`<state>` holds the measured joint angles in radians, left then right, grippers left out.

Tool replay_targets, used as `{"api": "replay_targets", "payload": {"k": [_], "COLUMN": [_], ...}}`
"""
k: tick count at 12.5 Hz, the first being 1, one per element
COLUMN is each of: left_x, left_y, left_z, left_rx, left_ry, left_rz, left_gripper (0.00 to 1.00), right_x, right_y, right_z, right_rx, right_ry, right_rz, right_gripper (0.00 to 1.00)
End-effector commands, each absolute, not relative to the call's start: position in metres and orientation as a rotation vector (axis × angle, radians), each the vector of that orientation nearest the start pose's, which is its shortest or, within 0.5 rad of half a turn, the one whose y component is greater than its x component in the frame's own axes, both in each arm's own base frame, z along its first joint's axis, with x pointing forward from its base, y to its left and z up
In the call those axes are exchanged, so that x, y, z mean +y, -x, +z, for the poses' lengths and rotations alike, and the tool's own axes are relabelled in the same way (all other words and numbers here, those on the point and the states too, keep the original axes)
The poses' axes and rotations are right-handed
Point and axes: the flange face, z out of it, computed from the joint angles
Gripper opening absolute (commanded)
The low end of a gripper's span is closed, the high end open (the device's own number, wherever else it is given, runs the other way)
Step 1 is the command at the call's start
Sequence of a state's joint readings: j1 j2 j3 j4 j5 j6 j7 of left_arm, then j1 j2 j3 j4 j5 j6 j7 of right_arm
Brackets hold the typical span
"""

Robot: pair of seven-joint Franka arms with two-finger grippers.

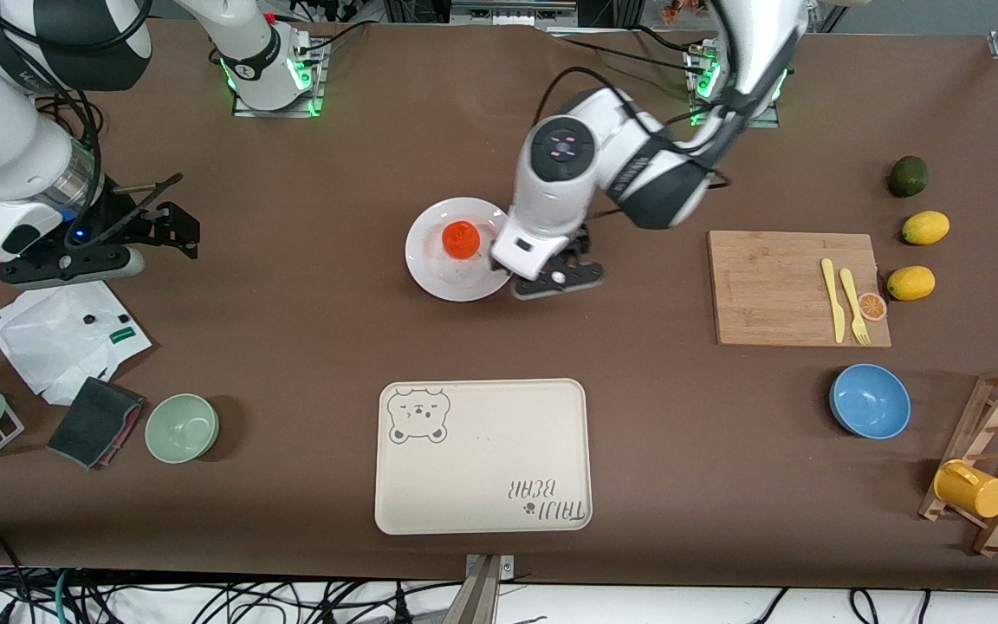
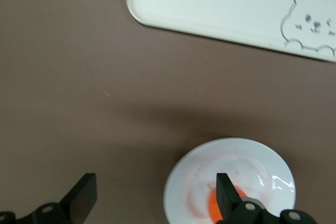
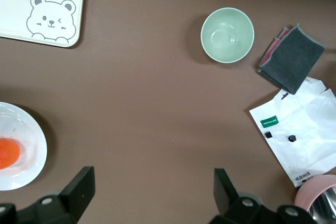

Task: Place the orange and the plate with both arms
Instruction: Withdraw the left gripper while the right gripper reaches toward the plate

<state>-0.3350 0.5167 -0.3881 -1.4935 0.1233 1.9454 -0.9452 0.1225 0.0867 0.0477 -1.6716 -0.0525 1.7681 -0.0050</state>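
The white plate (image 1: 457,250) sits on the brown table, farther from the front camera than the cream bear-print tray (image 1: 482,455), and holds the orange (image 1: 460,239), sitting a little off centre. The fruit is round, so it shows no long axis; its dimpled top faces up. The tray, green bowl (image 1: 182,427) and blue bowl (image 1: 870,400) hold nothing. The left gripper (image 2: 152,195) hangs high over the plate's edge toward the left arm's end, fingers spread wide, gripping nothing. The right gripper (image 3: 149,187) waits over bare table near the crumpled white paper (image 1: 66,334), jaws apart too.
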Motion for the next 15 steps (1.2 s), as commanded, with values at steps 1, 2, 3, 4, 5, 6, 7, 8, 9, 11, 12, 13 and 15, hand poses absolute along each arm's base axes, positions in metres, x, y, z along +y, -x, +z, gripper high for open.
{"api": "replay_targets", "payload": {"k": [1,2,3,4,5,6,7,8,9,11,12,13,15], "left_x": [-0.343,-0.316,-0.288,-0.265,-0.246,-0.225,-0.203,-0.185,-0.152,-0.1,-0.089,-0.071,-0.056], "left_y": [-0.583,-0.594,-0.603,-0.606,-0.604,-0.604,-0.605,-0.602,-0.6,-0.588,-0.577,-0.567,-0.561], "left_z": [0.415,0.429,0.444,0.456,0.474,0.49,0.503,0.524,0.545,0.588,0.589,0.594,0.6], "left_rx": [-0.205,-0.138,-0.075,-0.009,0.041,0.058,0.051,0.015,-0.071,-0.169,-0.134,-0.051,0.064], "left_ry": [3.133,3.137,3.136,3.123,3.106,3.095,3.102,3.111,3.112,3.219,3.206,3.191,3.125], "left_rz": [0.071,0.051,0.04,0.058,0.056,0.062,0.063,0.025,0.018,-0.025,0.004,-0.009,-0.036], "left_gripper": [1.0,1.0,1.0,1.0,1.0,1.0,1.0,1.0,1.0,1.0,1.0,1.0,1.0], "right_x": [0.087,0.084,0.082,0.083,0.085,0.09,0.099,0.105,0.111,0.126,0.129,0.131,0.134], "right_y": [-0.587,-0.59,-0.592,-0.593,-0.593,-0.591,-0.59,-0.589,-0.588,-0.586,-0.584,-0.583,-0.584], "right_z": [0.549,0.545,0.544,0.541,0.54,0.539,0.539,0.538,0.536,0.537,0.532,0.531,0.529], "right_rx": [-0.281,-0.277,-0.284,-0.29,-0.303,-0.33,-0.365,-0.382,-0.402,-0.464,-0.475,-0.483,-0.562], "right_ry": [3.189,3.189,3.195,3.202,3.216,3.233,3.243,3.244,3.242,3.237,3.235,3.233,3.181], "right_rz": [-0.03,-0.027,-0.022,-0.016,-0.013,-0.002,0.0,0.001,0.005,-0.01,0.007,0.02,0.016], "right_gripper": [1.0,1.0,1.0,1.0,1.0,1.0,1.0,1.0,1.0,1.0,1.0,1.0,1.0]}}
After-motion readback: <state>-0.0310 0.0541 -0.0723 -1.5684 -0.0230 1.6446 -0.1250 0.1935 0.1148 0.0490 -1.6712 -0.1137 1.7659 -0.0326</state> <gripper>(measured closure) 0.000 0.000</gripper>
